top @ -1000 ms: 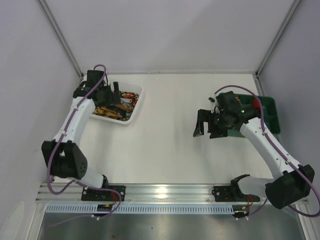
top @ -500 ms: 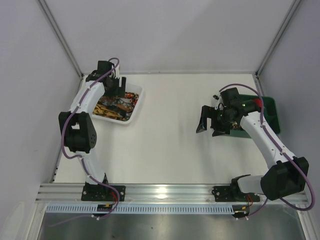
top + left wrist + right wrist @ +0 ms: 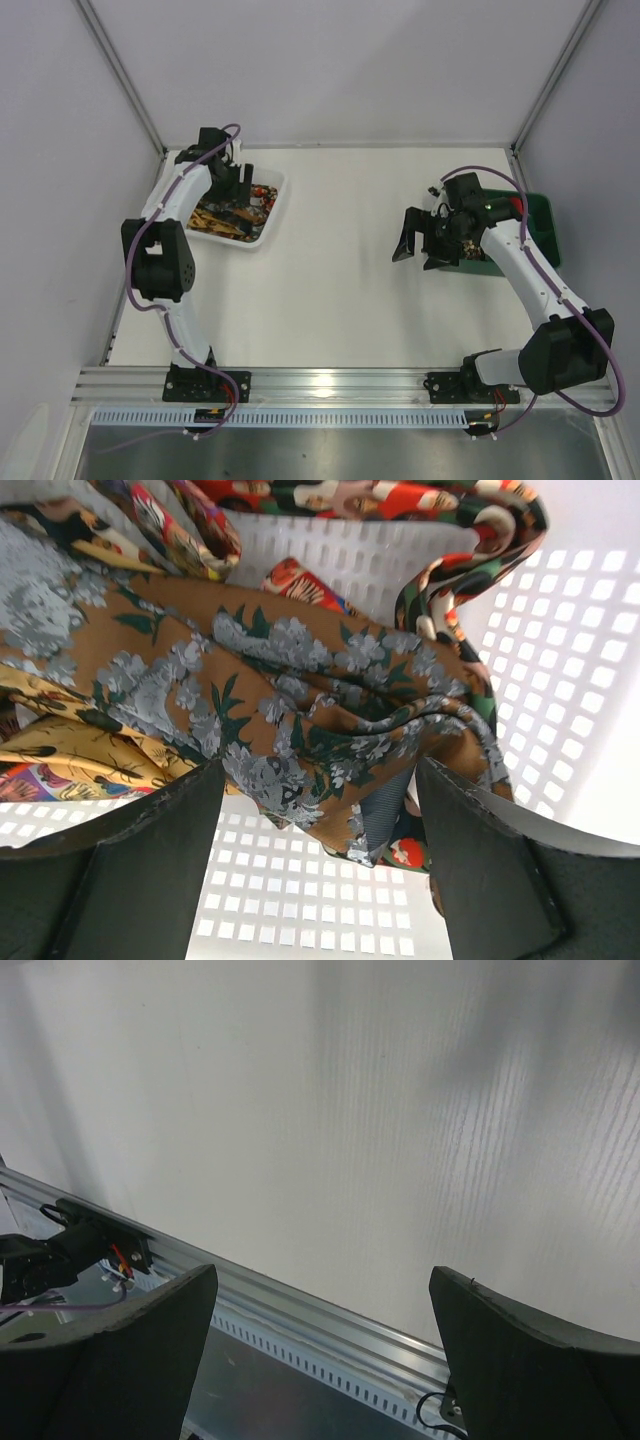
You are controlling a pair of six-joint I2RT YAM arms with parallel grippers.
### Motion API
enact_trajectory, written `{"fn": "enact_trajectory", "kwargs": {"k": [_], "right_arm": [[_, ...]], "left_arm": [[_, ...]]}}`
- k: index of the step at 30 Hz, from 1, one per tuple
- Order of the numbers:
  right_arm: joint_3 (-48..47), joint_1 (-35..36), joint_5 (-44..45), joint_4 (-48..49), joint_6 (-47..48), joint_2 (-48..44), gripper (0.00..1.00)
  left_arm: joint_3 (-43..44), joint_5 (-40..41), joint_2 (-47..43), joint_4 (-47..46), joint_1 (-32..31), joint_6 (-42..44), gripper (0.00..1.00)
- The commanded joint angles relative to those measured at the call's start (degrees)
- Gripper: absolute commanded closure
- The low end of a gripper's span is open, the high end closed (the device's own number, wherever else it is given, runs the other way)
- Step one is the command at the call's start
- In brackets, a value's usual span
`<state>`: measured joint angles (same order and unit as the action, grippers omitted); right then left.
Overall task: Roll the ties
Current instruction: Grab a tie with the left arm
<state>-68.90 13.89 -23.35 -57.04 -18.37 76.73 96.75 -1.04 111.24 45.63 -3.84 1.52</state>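
Since the ties (image 3: 225, 215) lie heaped in the white basket (image 3: 274, 210) at the far left of the table (image 3: 340, 290), the left arm is the nearer; the right hangs well apart beside the green bin (image 3: 541, 214). The left fingers (image 3: 130, 870) stand spread, pinching nothing, with a bunched fold of the brown tie with grey-blue flowers (image 3: 300, 700) between and just ahead of them, its length running across the gap. The right fingers (image 3: 110, 1360) are spread too, above the table.

Left fingers (image 3: 130, 880): matt black plastic. Btwn them brown floral cloth tie (image 3: 300, 700), soft sheen, creased, on smooth white perforated plastic basket (image 3: 300, 900). Beyond right fingers (image 3: 110, 1360): matt ribbed white tabletop (image 3: 350, 1110), brushed-metal rail (image 3: 300, 1307).
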Motion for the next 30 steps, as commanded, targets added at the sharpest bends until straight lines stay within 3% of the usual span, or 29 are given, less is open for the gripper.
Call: {"fn": "enact_trajectory", "kwargs": {"k": [1,11,16,20,21,23,24,25,30], "right_arm": [[-0.71,-0.35,-1.61,1.31,0.18,0.18,0.05],[0.0,-0.71,-1.87,1.75,-0.35,0.61,0.05],[-0.18,-0.8,-2.57,2.81,-1.05,1.41,0.05],[-0.53,-0.79,-2.84,3.33,-1.32,2.46,0.05],[-0.53,-0.88,-3.01,3.33,-1.32,2.63,0.05],[-0.7,-0.8,-3.01,3.42,-1.32,2.72,0.05],[-0.79,-0.79,-3.01,3.42,-1.32,2.81,0.05],[-0.88,-0.79,-2.93,3.34,-1.32,2.9,0.05],[-1.49,-0.79,-3.28,3.25,-1.14,2.46,0.05]], "left_arm": [[-0.95,0.95,-0.06,-0.18,0.76,0.15,0.17],[2.3,-1.33,3.54,-3.35,1.29,-0.38,0.18],[0.82,-2.48,4.51,-3.35,1.29,-0.99,0.26],[0.81,-3.0,5.04,-3.62,1.29,-1.17,0.47],[0.9,-3.0,4.86,-3.53,1.29,-1.17,0.6],[1.68,-2.13,4.16,-3.44,1.29,-2.56,0.76],[2.21,-1.43,3.81,-2.57,1.29,-2.92,0.95],[2.82,-0.81,3.29,-2.12,1.29,-3.36,0.99],[14.41,3.33,-2.42,7.26,1.64,-12.4,1.0]]}}
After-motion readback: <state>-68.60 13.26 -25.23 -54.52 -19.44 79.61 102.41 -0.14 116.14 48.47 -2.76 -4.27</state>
